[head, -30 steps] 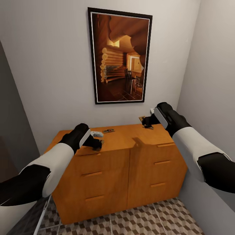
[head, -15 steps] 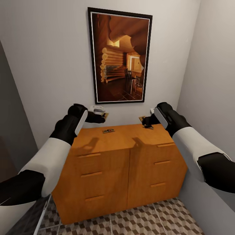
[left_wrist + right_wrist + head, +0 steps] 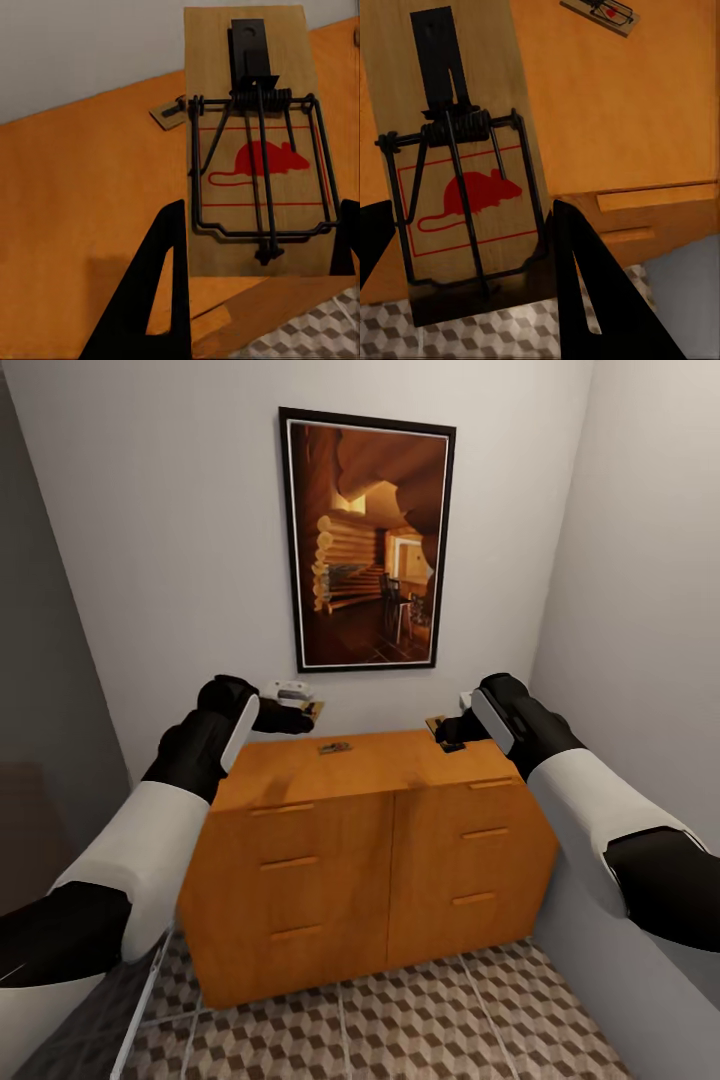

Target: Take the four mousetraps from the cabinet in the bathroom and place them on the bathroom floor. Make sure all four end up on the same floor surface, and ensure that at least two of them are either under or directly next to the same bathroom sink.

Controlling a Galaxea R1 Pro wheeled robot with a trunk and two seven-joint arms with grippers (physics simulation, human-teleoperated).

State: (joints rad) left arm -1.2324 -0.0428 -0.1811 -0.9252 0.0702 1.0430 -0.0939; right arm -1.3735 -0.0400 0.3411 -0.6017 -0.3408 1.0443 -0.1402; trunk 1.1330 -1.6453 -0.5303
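Orange-brown wooden cabinet (image 3: 370, 850) with a flat top and bar-handled drawer fronts stands against the far white wall, under a black-framed picture of a log interior (image 3: 367, 540), on a floor of brown, beige and white cube-patterned tiles (image 3: 400, 1020). The left gripper (image 3: 300, 712) is raised above the cabinet's far left corner, its dark fingers (image 3: 161, 285) closed on a flat brown wooden mousetrap with a dark wire spring and a red mouse print (image 3: 251, 142), gripped by its side edges. The right gripper (image 3: 447, 732) sits at the far right of the cabinet top, its jaws clamped on the sides of a second mousetrap of the same kind (image 3: 461, 150); whether this one touches the top or is just clear of it cannot be told. A third small mousetrap (image 3: 334, 747) lies flat on the cabinet top between the two grippers, near the far edge and well apart from both; it also appears beyond the held trap in the left wrist view, while the right wrist view shows a fourth, to the right of the right gripper's trap.
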